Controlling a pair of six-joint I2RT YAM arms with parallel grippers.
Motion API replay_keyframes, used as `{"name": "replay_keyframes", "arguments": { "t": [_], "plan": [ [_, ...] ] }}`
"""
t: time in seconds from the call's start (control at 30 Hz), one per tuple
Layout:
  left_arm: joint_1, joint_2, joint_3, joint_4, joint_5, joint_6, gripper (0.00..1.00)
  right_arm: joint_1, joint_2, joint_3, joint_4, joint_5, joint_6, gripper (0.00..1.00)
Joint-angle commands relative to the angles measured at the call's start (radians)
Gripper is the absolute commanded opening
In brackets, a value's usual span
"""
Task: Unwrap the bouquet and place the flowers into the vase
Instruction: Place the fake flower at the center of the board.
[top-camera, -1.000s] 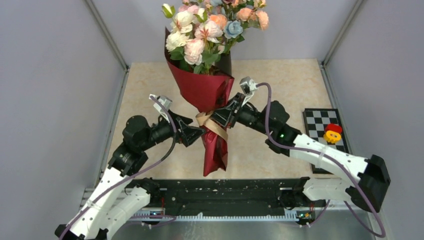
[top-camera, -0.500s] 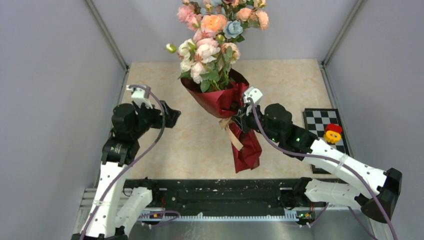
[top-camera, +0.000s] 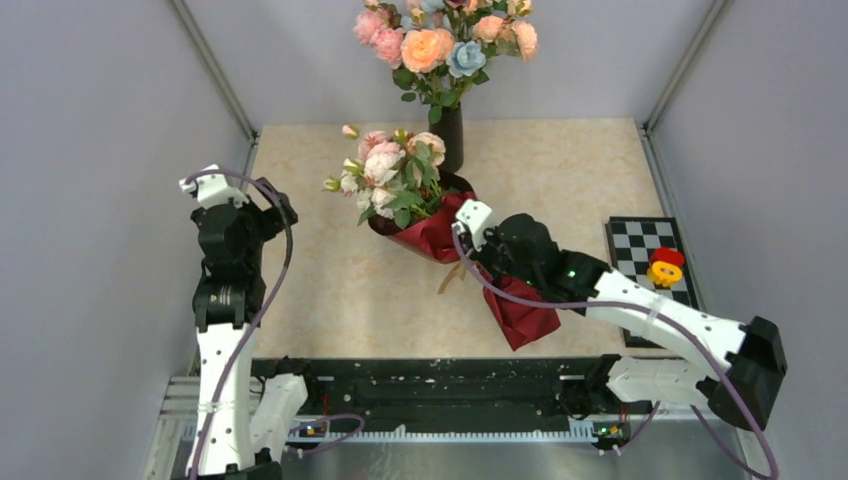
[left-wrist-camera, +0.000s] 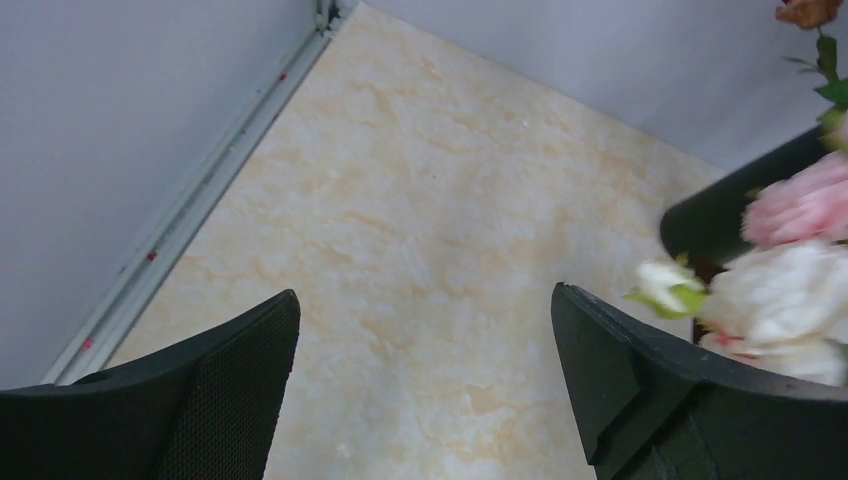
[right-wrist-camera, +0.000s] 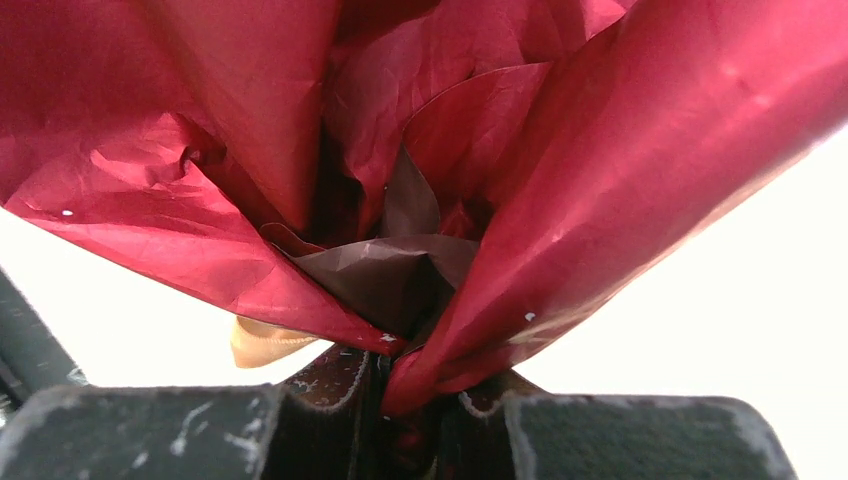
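Your right gripper (right-wrist-camera: 405, 400) is clamped on the bouquet (top-camera: 440, 228) at its waist. In the right wrist view the maroon paper (right-wrist-camera: 560, 200) is squeezed tight between the jaws, and the tan ribbon (right-wrist-camera: 262, 342) pokes out just left of them.

The bouquet sits tilted. Its wide end points up-left with the flowers (top-camera: 392, 172) in the wrap, and its narrow tail points down-right under your right arm. I can't tell whether the tail touches the tabletop (top-camera: 330, 290).

The vase (top-camera: 452, 135) stands upright at back centre, just behind the bouquet's flower heads. I can't tell whether they touch it. It holds the larger peach, pink and blue blooms (top-camera: 440, 40).

Your left gripper (left-wrist-camera: 425, 380) has its jaws spread wide with nothing between them. It hangs over bare beige tabletop near the left wall (top-camera: 110, 150), apart from the bouquet. In the left wrist view, pale flower heads show at the right edge, just beside the right finger (left-wrist-camera: 650, 400).

A checkerboard (top-camera: 632, 250) lies at the right edge of the table with a red-and-yellow object (top-camera: 665, 268) on it.
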Motion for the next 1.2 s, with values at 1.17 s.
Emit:
{"name": "replay_keyframes", "arguments": {
  "t": [1.17],
  "plan": [
    [0.009,-0.065,-0.124,0.15,0.045,0.093,0.99,-0.144,0.8,0.354,0.303,-0.107,-0.219,0.29]
  ]
}}
